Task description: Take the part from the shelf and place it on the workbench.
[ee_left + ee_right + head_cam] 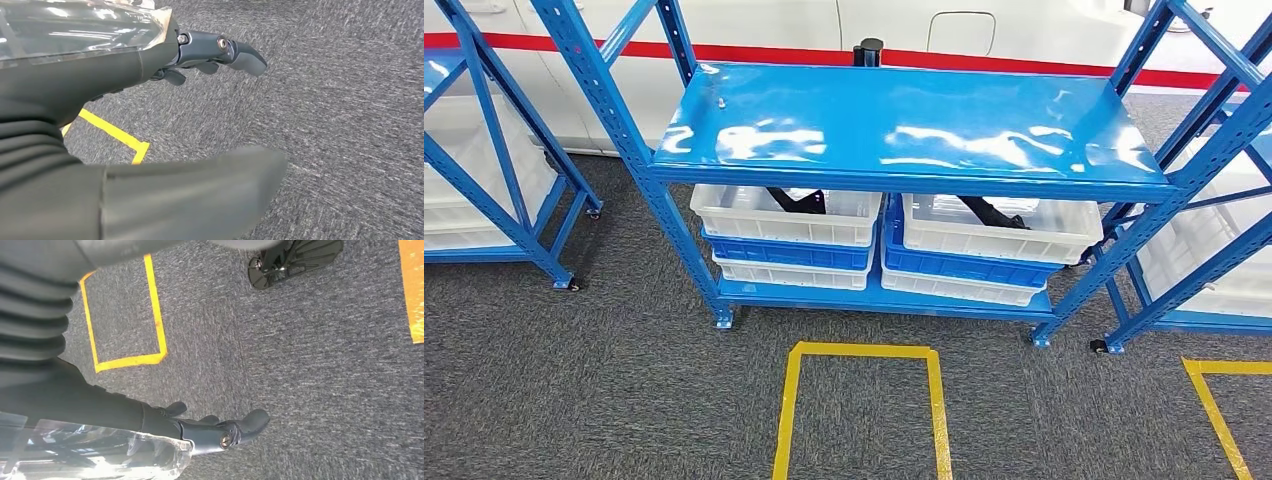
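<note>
A blue metal shelf (904,125) stands ahead of me in the head view, its top board bare and glossy. On its lower level sit two stacks of white and blue bins. A black part (799,200) lies in the top left white bin (784,225), and another black part (994,211) lies in the top right white bin (999,238). My left hand (125,65) hangs over grey carpet, fingers stretched out and holding nothing. My right hand (200,430) also hangs over the carpet, its fingers extended and holding nothing.
A yellow tape square (860,352) marks the carpet just in front of the shelf, with another tape corner (1214,400) at the right. Similar blue racks with white bins stand at the left (484,150) and at the right (1214,200). A black post (867,50) rises behind the shelf.
</note>
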`<action>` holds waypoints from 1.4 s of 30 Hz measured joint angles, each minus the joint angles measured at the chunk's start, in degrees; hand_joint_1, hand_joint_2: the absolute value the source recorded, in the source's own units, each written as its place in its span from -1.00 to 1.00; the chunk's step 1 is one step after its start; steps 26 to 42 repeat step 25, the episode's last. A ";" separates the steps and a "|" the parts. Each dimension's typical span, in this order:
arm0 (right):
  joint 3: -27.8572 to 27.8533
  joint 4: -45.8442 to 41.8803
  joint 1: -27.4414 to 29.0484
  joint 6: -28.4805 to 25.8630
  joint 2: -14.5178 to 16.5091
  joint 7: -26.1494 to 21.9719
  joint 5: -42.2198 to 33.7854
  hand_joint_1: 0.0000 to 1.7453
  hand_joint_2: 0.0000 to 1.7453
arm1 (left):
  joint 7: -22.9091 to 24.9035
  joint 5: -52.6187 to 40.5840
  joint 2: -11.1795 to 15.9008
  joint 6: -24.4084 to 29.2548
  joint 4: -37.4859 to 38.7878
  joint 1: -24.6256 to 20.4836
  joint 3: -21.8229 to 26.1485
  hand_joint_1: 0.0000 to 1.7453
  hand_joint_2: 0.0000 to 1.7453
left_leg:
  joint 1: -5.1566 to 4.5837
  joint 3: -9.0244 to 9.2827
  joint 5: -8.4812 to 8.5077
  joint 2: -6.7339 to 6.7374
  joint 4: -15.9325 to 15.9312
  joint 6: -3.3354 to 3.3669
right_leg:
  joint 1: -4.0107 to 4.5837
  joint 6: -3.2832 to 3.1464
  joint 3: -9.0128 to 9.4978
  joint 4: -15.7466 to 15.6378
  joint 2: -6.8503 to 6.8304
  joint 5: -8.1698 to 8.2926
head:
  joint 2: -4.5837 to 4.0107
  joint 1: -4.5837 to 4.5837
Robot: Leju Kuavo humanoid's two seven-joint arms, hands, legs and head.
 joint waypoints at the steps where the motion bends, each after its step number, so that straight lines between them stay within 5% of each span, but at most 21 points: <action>1: 0.04 -0.01 -0.08 0.03 -0.01 0.01 0.08 -1.00 1.00 | 0.00 0.08 0.01 -0.01 0.00 0.00 0.05 -1.00 1.00 | 0.03 0.00 0.00 0.00 0.00 0.00 | 0.02 0.00 0.00 0.00 0.00 0.00 | 0.00 0.00; 14: 3.07 -0.55 0.51 2.82 -0.26 0.98 -0.57 -1.00 1.00 | 0.46 2.50 0.45 -2.33 -0.48 0.57 -2.18 -1.00 1.00 | 0.32 0.05 0.03 0.00 -0.01 -0.04 | 0.26 -0.01 -0.02 0.04 0.00 0.00 | 0.00 0.01; 18: 5.34 -1.46 1.84 5.70 -0.65 1.05 -3.05 -1.00 -1.00 | 1.83 4.85 1.11 -6.10 -1.33 1.42 -6.44 -1.00 -1.00 | 0.34 0.01 0.03 0.00 -0.01 -0.04 | 0.26 -0.02 -0.04 0.04 0.00 0.00 | 0.00 0.01; 25: 9.13 -3.23 4.12 10.49 -1.47 1.05 -7.38 -1.00 -1.00 | 4.06 8.90 2.35 -12.62 -3.05 2.99 -14.68 -1.00 -1.00 | 0.34 -0.02 0.00 0.00 -0.01 -0.04 | 0.26 -0.02 -0.18 0.03 0.00 -0.02 | 0.00 0.00; 42: 9.13 -3.23 4.12 10.49 -1.47 1.05 -7.38 -1.00 -1.00 | 4.06 8.90 2.35 -12.62 -3.05 2.99 -14.68 -1.00 -1.00 | 0.34 -0.02 0.00 0.00 -0.01 -0.04 | 0.26 -0.02 -0.18 0.03 0.00 -0.02 | 0.00 0.00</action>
